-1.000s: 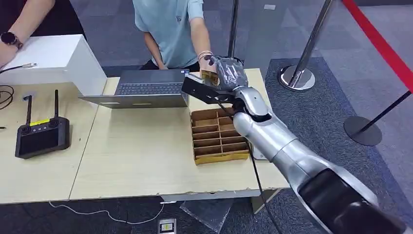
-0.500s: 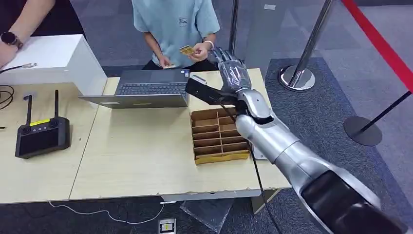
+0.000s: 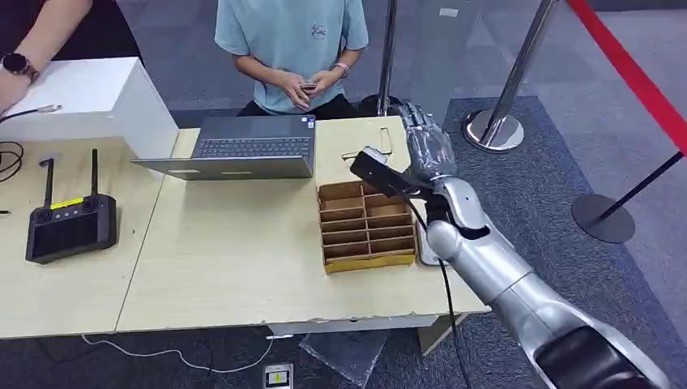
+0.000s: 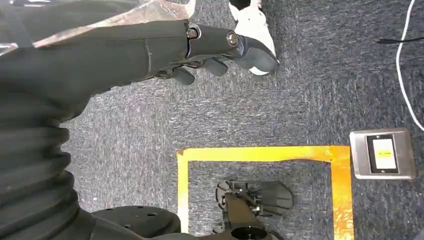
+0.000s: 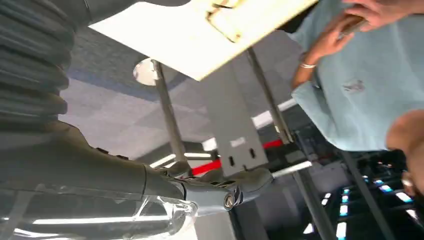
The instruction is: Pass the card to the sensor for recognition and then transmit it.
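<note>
Small dark card (image 3: 309, 86) (details blurred) sits in a person's hands (image 3: 312, 83).

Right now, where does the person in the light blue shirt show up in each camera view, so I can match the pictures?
Head view: the person in the light blue shirt sits at top centre, behind the table.
Right wrist view: the same shirt lies beyond the table's corner, turned on its side.
Left wrist view: this camera faces grey carpet and yellow tape.
Shared landmark: the pale table.
</note>
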Robot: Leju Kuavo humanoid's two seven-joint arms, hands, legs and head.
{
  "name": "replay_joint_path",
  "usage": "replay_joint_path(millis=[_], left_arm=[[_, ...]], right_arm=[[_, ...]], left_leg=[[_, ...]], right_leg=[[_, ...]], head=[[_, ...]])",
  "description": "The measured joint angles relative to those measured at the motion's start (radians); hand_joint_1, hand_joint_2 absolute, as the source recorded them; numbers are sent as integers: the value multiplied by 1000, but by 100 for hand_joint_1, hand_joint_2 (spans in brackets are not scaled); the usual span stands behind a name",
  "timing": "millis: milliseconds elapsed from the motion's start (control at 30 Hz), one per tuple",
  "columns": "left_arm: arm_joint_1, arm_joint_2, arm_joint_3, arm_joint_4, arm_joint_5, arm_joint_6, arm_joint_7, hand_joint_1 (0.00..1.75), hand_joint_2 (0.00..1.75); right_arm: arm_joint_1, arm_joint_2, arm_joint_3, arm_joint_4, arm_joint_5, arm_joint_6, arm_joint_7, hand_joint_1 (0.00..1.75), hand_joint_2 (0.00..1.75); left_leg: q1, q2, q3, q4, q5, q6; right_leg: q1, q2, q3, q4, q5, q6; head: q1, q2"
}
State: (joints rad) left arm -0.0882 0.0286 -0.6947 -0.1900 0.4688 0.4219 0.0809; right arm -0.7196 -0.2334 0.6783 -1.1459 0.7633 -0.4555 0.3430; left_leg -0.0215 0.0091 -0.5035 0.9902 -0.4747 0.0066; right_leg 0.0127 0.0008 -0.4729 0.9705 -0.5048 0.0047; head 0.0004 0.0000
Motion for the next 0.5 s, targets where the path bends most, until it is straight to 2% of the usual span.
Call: replay_joint_path(millis=[233, 500], left_arm=[[-1, -1, 0, 0, 3, 5, -11, 0, 175], [-2, -1, -13, 0, 2, 6, -15, 0, 175]], right_arm=[[70, -41, -54, -30, -39, -23, -50, 0, 175], [91, -49, -88, -31, -57, -60, -78, 0, 175]], left_leg=[[0, 0, 0, 0, 0, 0], [0, 0, 0, 0, 0, 0]], right_leg=[[0, 0, 0, 0, 0, 0], [0, 0, 0, 0, 0, 0]], head=[[0, 0], [0, 0]])
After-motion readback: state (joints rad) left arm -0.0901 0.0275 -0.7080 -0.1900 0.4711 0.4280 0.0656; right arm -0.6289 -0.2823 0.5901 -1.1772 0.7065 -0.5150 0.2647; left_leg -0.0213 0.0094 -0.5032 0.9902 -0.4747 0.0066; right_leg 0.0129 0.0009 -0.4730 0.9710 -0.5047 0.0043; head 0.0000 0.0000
